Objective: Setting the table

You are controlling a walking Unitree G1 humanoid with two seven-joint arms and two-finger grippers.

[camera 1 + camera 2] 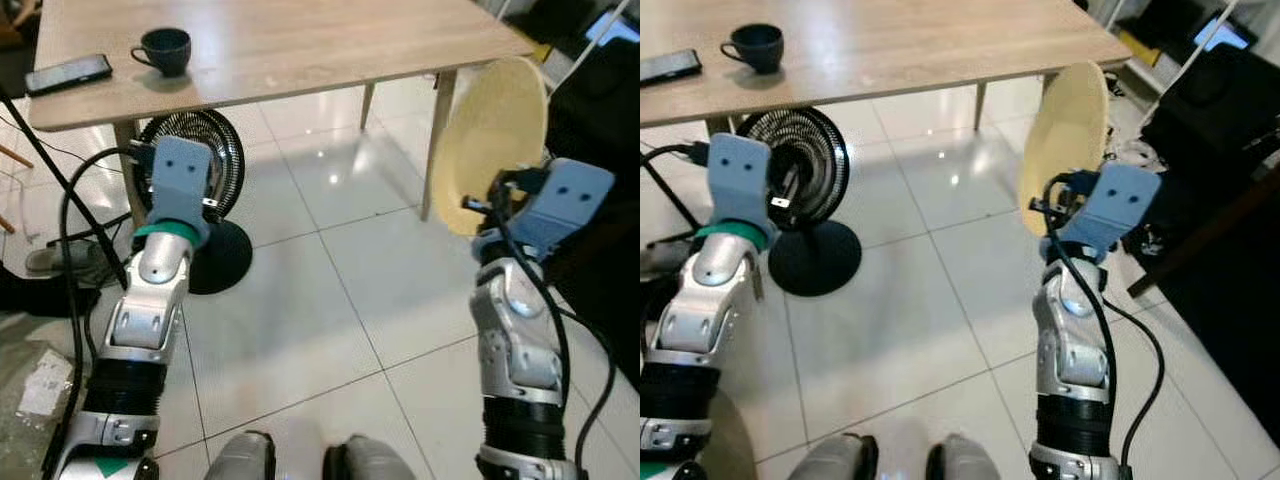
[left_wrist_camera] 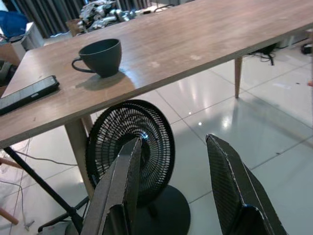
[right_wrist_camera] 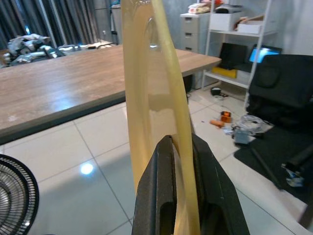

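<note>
Early stage: right gripper (image 3: 178,161) pinches the yellow plate (image 1: 492,140) by its rim, held upright off the table (image 1: 300,45) edge, not yet placed; left gripper (image 2: 176,191) empty, fingers apart; the cup (image 1: 165,50) and phone (image 1: 68,73) sit on it.

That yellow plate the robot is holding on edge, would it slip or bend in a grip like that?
The plate probably stays stiff: its rim runs straight above the right gripper. Its surface looks glossy, so it might slide, being pinched only at the lower edge. It seems thin, likely light.
</note>
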